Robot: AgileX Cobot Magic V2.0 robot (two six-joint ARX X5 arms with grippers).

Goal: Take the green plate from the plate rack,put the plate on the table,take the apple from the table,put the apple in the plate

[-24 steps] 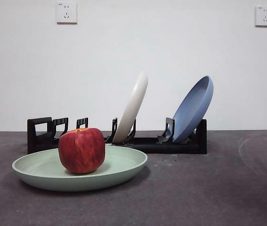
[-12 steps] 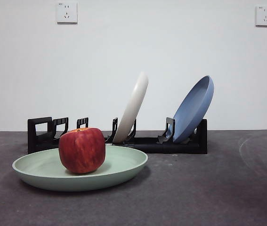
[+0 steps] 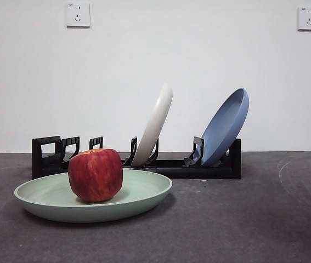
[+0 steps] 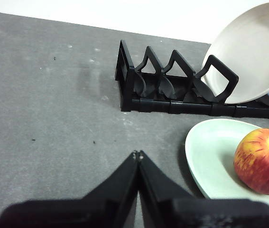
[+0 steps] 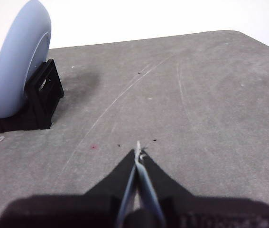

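The pale green plate (image 3: 139,192) lies flat on the dark grey table (image 3: 243,219) in front of the black plate rack (image 3: 210,167). The red apple (image 3: 95,174) sits in the plate, near its middle. The left wrist view shows the plate (image 4: 210,156), the apple (image 4: 261,161) and the rack (image 4: 172,90). My left gripper (image 4: 137,155) is shut and empty, held above bare table beside the plate. My right gripper (image 5: 138,151) is shut and empty, above bare table away from the rack's end (image 5: 41,99). Neither arm shows in the front view.
A cream-white plate (image 3: 155,123) and a blue plate (image 3: 226,126) stand leaning in the rack. The blue plate also shows in the right wrist view (image 5: 18,66), the white plate in the left wrist view (image 4: 253,52). A white wall stands behind the table.
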